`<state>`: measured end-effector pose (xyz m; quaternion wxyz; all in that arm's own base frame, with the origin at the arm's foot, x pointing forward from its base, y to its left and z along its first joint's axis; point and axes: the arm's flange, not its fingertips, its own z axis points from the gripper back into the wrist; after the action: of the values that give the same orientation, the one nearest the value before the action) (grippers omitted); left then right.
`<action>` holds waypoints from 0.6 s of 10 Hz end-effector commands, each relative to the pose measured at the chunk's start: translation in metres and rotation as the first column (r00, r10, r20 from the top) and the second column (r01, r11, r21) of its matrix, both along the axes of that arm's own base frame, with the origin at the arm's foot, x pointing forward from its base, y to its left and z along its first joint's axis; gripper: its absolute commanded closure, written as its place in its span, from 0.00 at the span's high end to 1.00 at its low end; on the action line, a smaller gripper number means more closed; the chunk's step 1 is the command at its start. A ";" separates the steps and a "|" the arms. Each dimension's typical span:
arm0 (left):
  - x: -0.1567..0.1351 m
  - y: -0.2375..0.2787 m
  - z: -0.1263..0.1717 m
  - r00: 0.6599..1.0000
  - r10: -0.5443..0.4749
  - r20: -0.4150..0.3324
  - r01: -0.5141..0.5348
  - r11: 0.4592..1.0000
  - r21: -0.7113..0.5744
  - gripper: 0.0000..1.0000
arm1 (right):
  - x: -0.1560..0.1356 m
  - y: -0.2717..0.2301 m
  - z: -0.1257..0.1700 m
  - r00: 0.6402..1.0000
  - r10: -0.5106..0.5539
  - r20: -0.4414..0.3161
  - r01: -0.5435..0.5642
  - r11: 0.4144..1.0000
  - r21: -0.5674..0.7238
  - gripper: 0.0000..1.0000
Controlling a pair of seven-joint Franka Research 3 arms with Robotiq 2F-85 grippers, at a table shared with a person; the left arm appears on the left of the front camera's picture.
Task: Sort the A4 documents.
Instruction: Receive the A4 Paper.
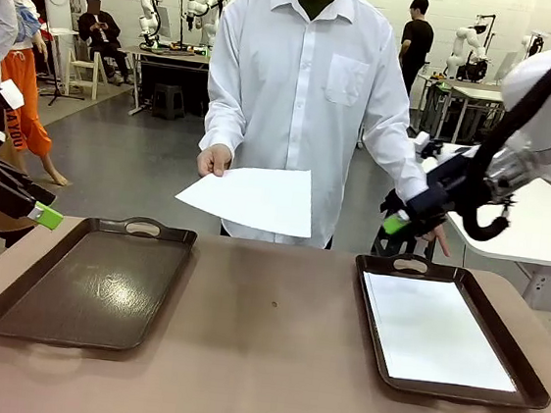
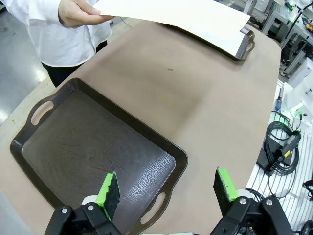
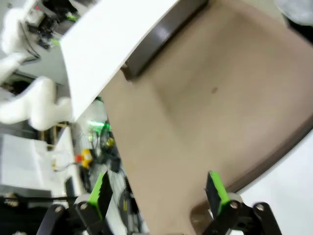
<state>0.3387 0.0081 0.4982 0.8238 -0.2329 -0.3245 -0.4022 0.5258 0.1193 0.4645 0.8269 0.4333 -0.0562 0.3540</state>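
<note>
A brown table point(image 1: 259, 363) is carrying two dark brown handled trays lying directly on it, the left tray point(image 1: 90, 286) sitting bare and the right tray point(image 1: 523, 381) holding a white A4 sheet point(image 1: 435, 330).

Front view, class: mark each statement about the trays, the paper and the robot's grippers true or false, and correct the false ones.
1. The tray on the robot's left holds a stack of paper. False: it holds no paper.
2. A white sheet lies in the tray on the robot's right. True.
3. The person's hand holds a sheet of paper above the table's far edge. True.
4. The right gripper is clamped on the held sheet. False: it is open, off to the sheet's side, and grips nothing.
5. The left gripper is open, above the near end of the left tray. True.
</note>
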 end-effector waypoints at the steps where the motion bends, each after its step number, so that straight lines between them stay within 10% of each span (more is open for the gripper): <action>1: 0.001 0.002 -0.003 1.000 -0.013 0.014 0.013 1.000 -0.014 1.00 | 0.036 0.022 -0.002 0.985 -0.026 -0.171 0.047 0.991 0.123 1.00; 6: 0.001 0.002 -0.003 1.000 -0.013 0.014 0.013 1.000 -0.014 1.00 | 0.075 0.068 -0.036 0.915 -0.164 -0.368 0.247 0.950 0.190 1.00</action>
<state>0.3387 0.0082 0.4982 0.8238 -0.2330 -0.3245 -0.4021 0.5951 0.1745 0.4260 0.7916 0.5760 0.0134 0.2033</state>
